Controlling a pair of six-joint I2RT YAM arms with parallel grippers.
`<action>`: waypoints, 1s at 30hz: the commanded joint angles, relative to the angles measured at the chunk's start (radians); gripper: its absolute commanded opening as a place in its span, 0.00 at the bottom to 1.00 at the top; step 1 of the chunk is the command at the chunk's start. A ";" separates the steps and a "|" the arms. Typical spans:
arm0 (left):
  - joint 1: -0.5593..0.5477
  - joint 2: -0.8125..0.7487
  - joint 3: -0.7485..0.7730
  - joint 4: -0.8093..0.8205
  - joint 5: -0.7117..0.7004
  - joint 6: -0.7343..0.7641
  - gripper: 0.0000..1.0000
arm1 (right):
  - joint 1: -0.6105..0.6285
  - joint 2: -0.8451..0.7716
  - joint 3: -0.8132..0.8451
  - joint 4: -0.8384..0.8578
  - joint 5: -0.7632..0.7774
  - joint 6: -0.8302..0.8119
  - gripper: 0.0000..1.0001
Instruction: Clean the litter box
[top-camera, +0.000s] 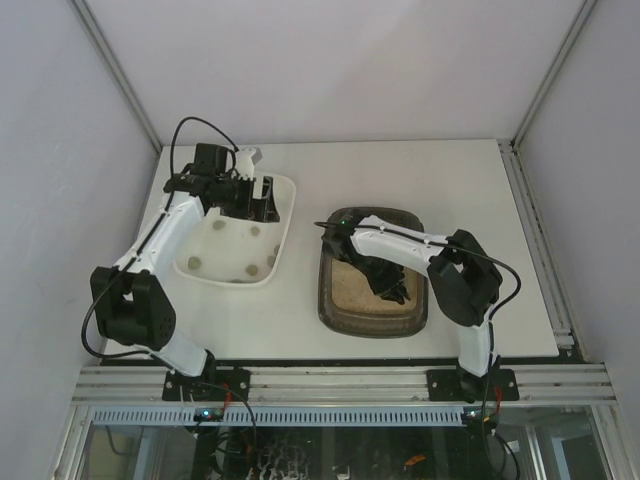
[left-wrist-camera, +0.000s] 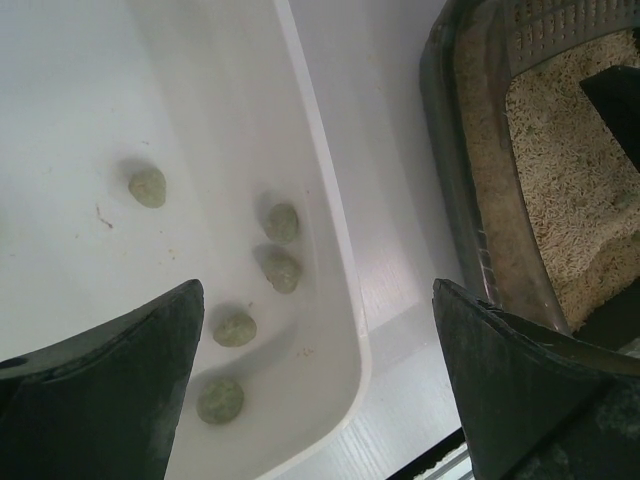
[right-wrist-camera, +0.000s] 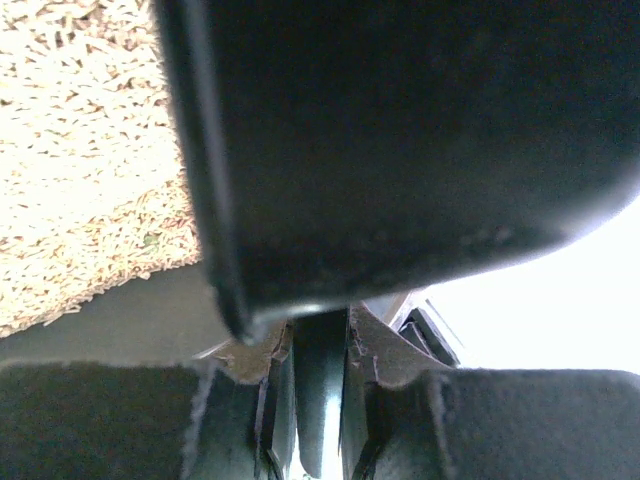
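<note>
Litter box (top-camera: 371, 326) beneath folded right arm (top-camera: 396, 242)

A blurred dark shape (right-wrist-camera: 400, 140) is filling the view just ahead of the right gripper (right-wrist-camera: 320, 395) (identity unclear), hiding most of the litter box (right-wrist-camera: 110, 325).

No writing, label, brand mark, number or sign can be read in any of the views. The litter box (top-camera: 371, 326) shows only dark plastic along its rim. The white tray (top-camera: 288, 216) to the left of the litter box shows only plain white walls.
</note>
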 joint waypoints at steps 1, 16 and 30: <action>-0.003 0.001 0.018 0.014 0.043 -0.017 1.00 | 0.003 -0.010 -0.006 -0.020 0.072 0.066 0.00; -0.008 0.003 0.010 0.052 0.032 -0.045 1.00 | 0.012 0.154 0.092 -0.017 0.238 0.067 0.00; -0.015 0.005 -0.010 0.072 0.009 -0.048 1.00 | 0.020 0.228 0.136 -0.022 0.355 0.065 0.00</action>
